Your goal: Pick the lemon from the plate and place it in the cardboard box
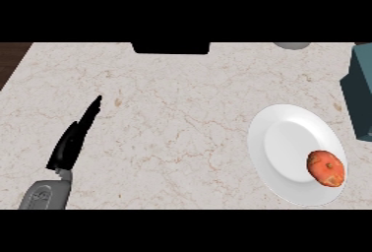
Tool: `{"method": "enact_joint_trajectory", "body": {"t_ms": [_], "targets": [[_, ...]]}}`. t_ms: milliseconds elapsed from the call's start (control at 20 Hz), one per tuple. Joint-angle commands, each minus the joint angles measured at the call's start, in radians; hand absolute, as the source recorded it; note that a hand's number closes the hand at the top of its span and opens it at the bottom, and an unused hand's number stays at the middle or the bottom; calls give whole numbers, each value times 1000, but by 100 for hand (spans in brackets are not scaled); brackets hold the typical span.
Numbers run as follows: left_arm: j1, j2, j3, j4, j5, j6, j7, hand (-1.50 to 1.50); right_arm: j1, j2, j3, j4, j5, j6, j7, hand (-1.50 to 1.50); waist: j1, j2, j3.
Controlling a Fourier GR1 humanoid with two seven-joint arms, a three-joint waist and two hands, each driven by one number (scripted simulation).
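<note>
A white plate (283,142) lies on the counter at the right. On its lower right part rests an orange-red, mottled round fruit (325,168), the only fruit in view. A dark teal box-like thing (359,91) stands at the right edge, just beyond the plate, cut off by the frame. My left hand (73,139) shows at the lower left, far from the plate, with its fingers straight and pointing up the counter, holding nothing. My right hand does not show.
A black object (170,47) sits at the counter's far edge, centre. A grey round thing (292,45) peeks in at the top right. Dark floor shows past the counter's left edge (11,59).
</note>
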Motion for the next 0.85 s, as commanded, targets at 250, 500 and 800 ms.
{"method": "enact_joint_trajectory", "body": {"t_ms": [250,500,800], "targets": [[24,5,4,-4,3,-6,-31,0,101,-127,-86,187,-73,-14,-195,-150,7,5,3],[18,-6,-3,16,-13,13,-42,0,146,-214,-103,236,-88,53,-198,-150,5,8,4],[-8,5,4,-8,3,-12,-6,0,196,-200,-87,257,-77,47,-294,-150,16,8,7]]}}
